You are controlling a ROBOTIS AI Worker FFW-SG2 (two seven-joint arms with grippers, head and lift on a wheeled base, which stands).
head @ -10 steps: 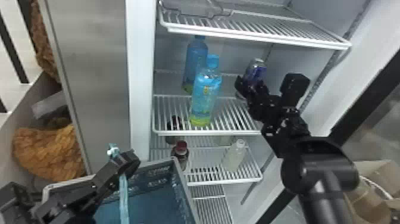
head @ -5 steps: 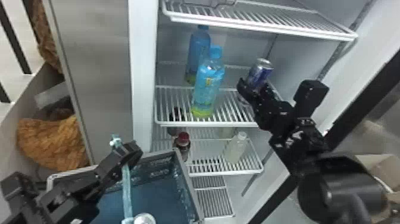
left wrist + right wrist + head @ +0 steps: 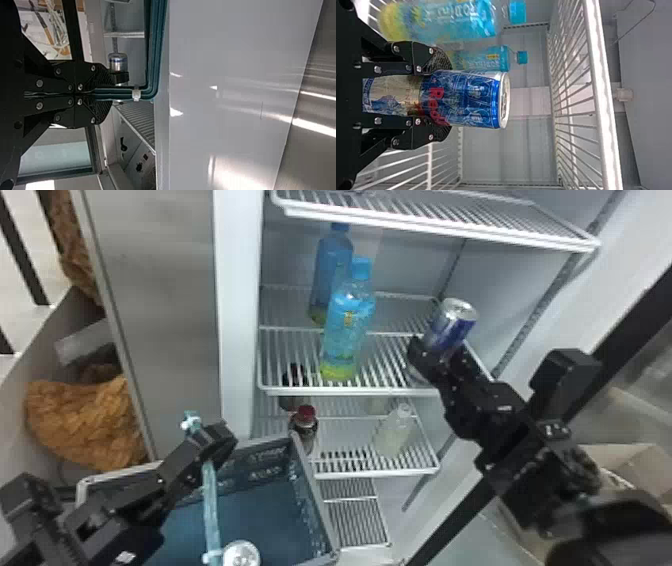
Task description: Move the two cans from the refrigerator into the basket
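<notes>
A blue-and-silver can [image 3: 450,325] is gripped upright by my right gripper [image 3: 436,357], above the right front of the fridge's middle shelf. In the right wrist view the right gripper [image 3: 442,98] has a finger on either side of the can [image 3: 466,99]. My left gripper [image 3: 212,445] is closed on the teal handle [image 3: 211,510] of the basket [image 3: 320,500]. In the left wrist view the left gripper [image 3: 104,95] pinches that handle [image 3: 152,59]. A round silver top, apparently of another can [image 3: 241,554], shows low in the basket, beside the handle.
Two blue bottles [image 3: 347,325] stand left of the held can on the middle shelf [image 3: 385,362]. The upper shelf [image 3: 430,220] juts out above. Smaller bottles [image 3: 395,432] stand on the shelf below. Boxes [image 3: 630,470] lie at right.
My right gripper has drawn the can toward the shelf's front and slightly right. The head view has shifted, and the silver top in the basket has come into sight. The left gripper keeps its hold.
</notes>
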